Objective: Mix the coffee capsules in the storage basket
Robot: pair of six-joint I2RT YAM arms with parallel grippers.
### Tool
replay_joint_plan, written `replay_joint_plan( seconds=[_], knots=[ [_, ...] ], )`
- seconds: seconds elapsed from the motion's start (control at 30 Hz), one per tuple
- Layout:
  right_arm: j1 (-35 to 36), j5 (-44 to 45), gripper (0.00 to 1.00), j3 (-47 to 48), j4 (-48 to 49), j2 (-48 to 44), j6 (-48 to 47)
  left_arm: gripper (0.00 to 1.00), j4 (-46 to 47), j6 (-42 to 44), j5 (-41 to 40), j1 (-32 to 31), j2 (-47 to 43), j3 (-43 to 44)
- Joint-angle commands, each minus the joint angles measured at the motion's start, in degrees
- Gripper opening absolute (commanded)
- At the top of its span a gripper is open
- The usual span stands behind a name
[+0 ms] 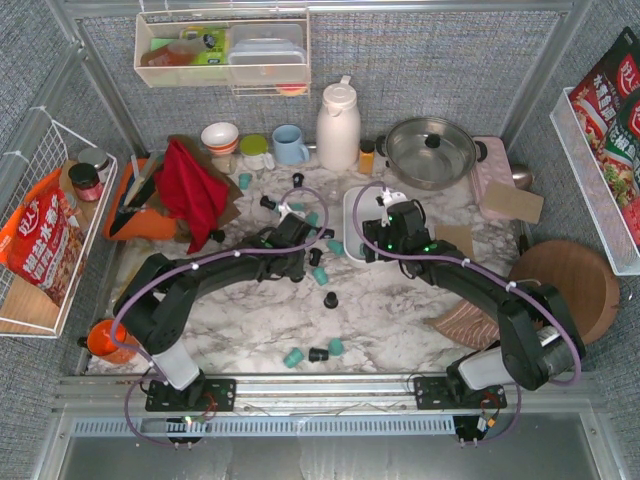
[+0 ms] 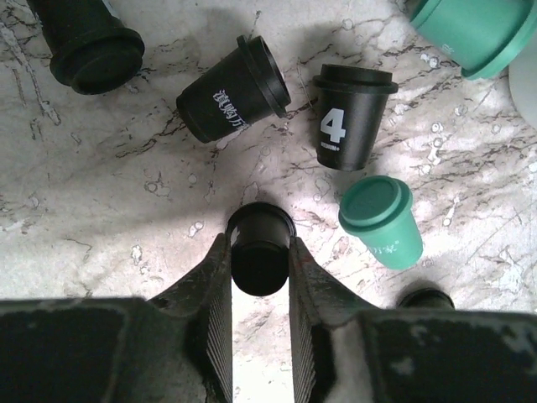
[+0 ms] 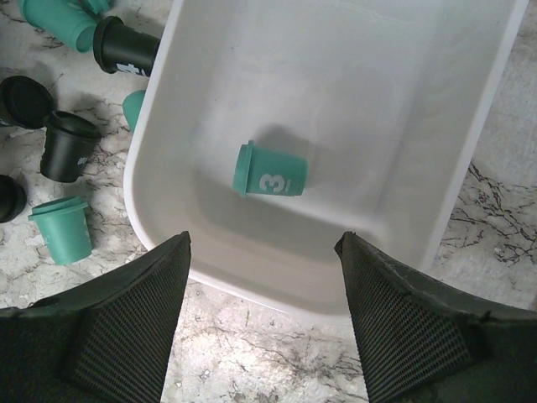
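**Crowded on the left, open on the right**

Nearest us, our left gripper (image 2: 258, 256) pinched a black capsule (image 2: 261, 228) on the marble table (image 2: 101, 218). Bare marble lay to its left; a teal capsule (image 2: 382, 220) and a numbered black capsule (image 2: 351, 117) crowded its right. Farther off, our right gripper (image 3: 262, 248) hung wide open and empty above the storage basket (image 3: 470, 151), at its near rim, with one teal-green capsule (image 3: 270, 170) inside.

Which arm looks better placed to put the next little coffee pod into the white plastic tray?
Left. The left gripper presses both sides of a black tapered pod on the marble table, ready to lift. The right gripper hangs open and empty over the white plastic tray, which holds one teal pod.
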Motion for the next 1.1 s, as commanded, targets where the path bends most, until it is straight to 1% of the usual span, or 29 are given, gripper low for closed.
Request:
replay_joint_plan(
  seconds=[0.0,0.13,0.2,0.27,0.33,0.4,0.43,0.5,0.57,0.63,0.67,0.73,0.8,0.93,1.0,1.07],
  knots=[
    [0.1,-0.9,0.76,-0.7,2.5,-1.0,-0.4,0.26,1.0,0.0,0.6,-0.1,-2.2,-0.4],
    [0.1,-4.2,0.76,-2.5,5.9,-3.1,0.1,0.23,7.6,1.9,3.1,0.0,-7.7,-2.6],
    [0.1,-7.1,0.76,-3.5,8.4,-4.2,0.6,0.2,13.9,3.8,3.5,0.0,-11.4,-5.1],
    [0.1,-9.3,0.76,-4.2,9.9,-5.3,1.4,0.19,22.3,6.6,4.4,0.0,-15.3,-8.8],
    [0.1,-11.0,0.76,-4.7,10.9,-6.5,2.1,0.19,33.0,9.9,6.2,0.0,-18.8,-13.6],
    [0.1,-13.0,0.76,-5.4,12.5,-7.6,2.1,0.2,44.0,10.6,6.4,0.0,-20.7,-18.3],
    [0.1,-14.3,0.76,-6.2,14.0,-8.2,1.8,0.21,47.4,10.0,6.3,0.0,-20.7,-19.2],
    [0.2,-16.4,0.76,-8.2,17.6,-9.4,1.1,0.22,47.8,9.3,6.7,0.2,-18.9,-16.7],
    [0.3,-19.5,0.76,-10.2,21.6,-10.3,-0.8,0.22,44.3,8.4,9.3,0.1,-14.8,-11.4],
    [0.7,-20.4,0.76,-11.5,23.9,-11.2,-2.3,0.22,41.6,7.9,12.5,0.1,-11.6,-6.6],
    [0.9,-18.9,0.76,-11.7,23.5,-12.0,-2.4,0.22,41.9,7.4,13.4,0.1,-10.2,-5.1],
    [1.2,-11.6,0.76,-11.9,21.0,-14.1,-2.1,0.22,43.8,6.8,14.1,0.1,-7.6,-3.2],
    [1.2,-2.3,0.76,-13.9,20.0,-17.3,-2.4,0.22,46.2,7.0,14.7,0.1,-5.0,-1.5],
    [0.6,17.2,0.76,-18.9,20.3,-24.9,-1.1,0.25,45.1,5.3,17.2,0.1,0.7,3.6],
    [-0.3,21.6,0.76,-20.3,19.9,-26.6,0.2,0.27,45.1,3.8,19.1,0.0,3.7,5.4],
    [-1.3,22.0,0.77,-20.8,19.8,-27.1,1.1,0.29,44.9,2.1,20.8,-0.2,6.4,6.7]
  ],
)
